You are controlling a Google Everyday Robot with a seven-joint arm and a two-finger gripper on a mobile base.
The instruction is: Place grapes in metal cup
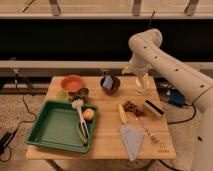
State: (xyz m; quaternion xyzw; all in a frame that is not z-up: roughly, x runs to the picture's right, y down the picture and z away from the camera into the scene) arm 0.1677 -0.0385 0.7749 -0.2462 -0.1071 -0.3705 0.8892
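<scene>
The grapes, a small dark reddish-purple bunch, lie on the wooden table right of centre, next to a trowel's yellow handle. The metal cup, small and dark grey, stands at the back left beside a small light-green cup and just in front of an orange bowl. My gripper hangs from the white arm above the table's back right part. It is a little behind and to the right of the grapes, apart from them and far from the metal cup.
A dark brown bowl with a blue object stands at the back centre. A green tray at the left holds a white brush and a small orange fruit. A black-and-tan block, a fork and the trowel's grey blade lie at the right front.
</scene>
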